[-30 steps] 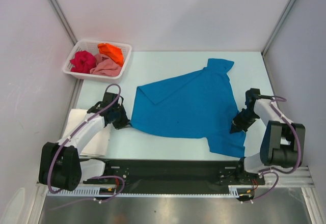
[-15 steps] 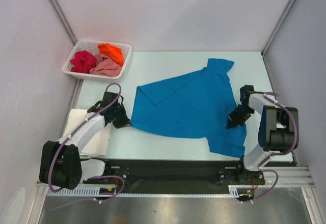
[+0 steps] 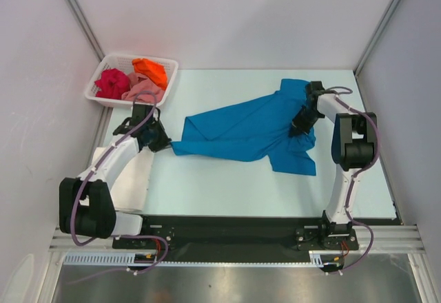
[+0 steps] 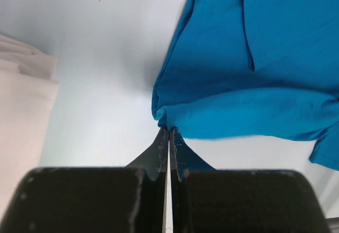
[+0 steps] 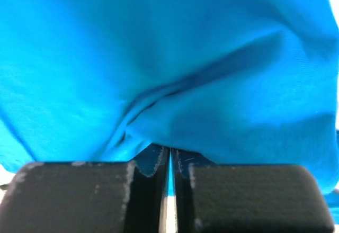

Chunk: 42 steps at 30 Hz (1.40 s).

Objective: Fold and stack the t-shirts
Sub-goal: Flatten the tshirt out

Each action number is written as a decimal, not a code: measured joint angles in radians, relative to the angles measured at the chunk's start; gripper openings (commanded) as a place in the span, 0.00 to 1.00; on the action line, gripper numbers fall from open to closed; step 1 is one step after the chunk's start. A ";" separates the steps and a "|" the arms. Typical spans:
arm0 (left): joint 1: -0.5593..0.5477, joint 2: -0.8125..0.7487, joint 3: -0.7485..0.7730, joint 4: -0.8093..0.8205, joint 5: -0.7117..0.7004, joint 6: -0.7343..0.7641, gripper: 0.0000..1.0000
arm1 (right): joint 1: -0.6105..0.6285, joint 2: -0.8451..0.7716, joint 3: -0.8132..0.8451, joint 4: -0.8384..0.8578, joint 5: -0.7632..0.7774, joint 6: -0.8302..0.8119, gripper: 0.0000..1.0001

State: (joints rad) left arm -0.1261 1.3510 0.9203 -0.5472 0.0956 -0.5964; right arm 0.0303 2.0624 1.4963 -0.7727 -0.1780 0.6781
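Note:
The bright blue t-shirt [image 3: 241,129] lies bunched across the middle of the table. My left gripper [image 3: 164,143] is shut on its left corner, which shows pinched at the fingertips in the left wrist view [image 4: 168,128]. My right gripper [image 3: 298,127] is shut on the shirt's right side, and blue cloth [image 5: 175,74] fills the right wrist view above the closed jaws. A white t-shirt [image 3: 127,179] lies folded at the table's left edge. The crimson [image 3: 111,82], orange [image 3: 150,70] and dusty pink [image 3: 145,91] t-shirts sit crumpled in the basket.
The white slotted basket [image 3: 94,98] stands at the back left corner. Grey walls with metal posts close in the table on three sides. The black rail carrying both arm bases [image 3: 227,231] runs along the near edge.
Both grippers have moved toward the back of the table, dragging the blue shirt with them. The shirt has gone from spread flat to narrower and bunched, its near hem pulled away from the front edge.

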 measured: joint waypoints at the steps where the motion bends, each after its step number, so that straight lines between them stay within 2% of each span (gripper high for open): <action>1: 0.002 0.003 0.005 0.002 -0.005 0.003 0.00 | 0.006 0.006 0.026 0.001 0.004 -0.008 0.14; 2: 0.003 0.005 0.006 0.005 -0.006 0.006 0.00 | 0.008 0.003 0.037 -0.003 0.005 -0.019 0.24; 5: 0.004 0.016 0.006 0.006 -0.005 0.013 0.00 | -0.005 -0.052 0.024 -0.035 0.016 -0.054 0.37; 7: 0.004 0.023 0.005 0.008 -0.003 0.014 0.00 | -0.032 -0.140 -0.041 -0.057 0.028 -0.083 0.40; 12: 0.004 0.040 0.002 0.016 0.014 0.024 0.00 | -0.157 -0.431 -0.259 -0.128 0.063 -0.150 0.57; 15: 0.004 0.046 0.002 0.017 0.020 0.031 0.00 | -0.227 -0.533 -0.375 -0.151 0.074 -0.179 0.58; 18: 0.004 0.051 0.002 0.018 0.027 0.032 0.01 | -0.247 -0.537 -0.447 -0.153 0.075 -0.202 0.54; 20: 0.004 0.052 0.002 0.019 0.038 0.034 0.00 | -0.243 -0.521 -0.479 -0.148 0.074 -0.212 0.43; 23: 0.004 0.053 0.002 0.019 0.044 0.040 0.00 | -0.238 -0.497 -0.508 -0.130 0.079 -0.222 0.39; 42: 0.004 0.058 0.002 0.018 0.067 0.048 0.00 | -0.182 -0.401 -0.545 -0.008 0.090 -0.234 0.39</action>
State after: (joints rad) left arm -0.1219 1.4086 0.9218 -0.5297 0.1627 -0.5488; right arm -0.1520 1.6611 0.9516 -0.7803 -0.0883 0.4438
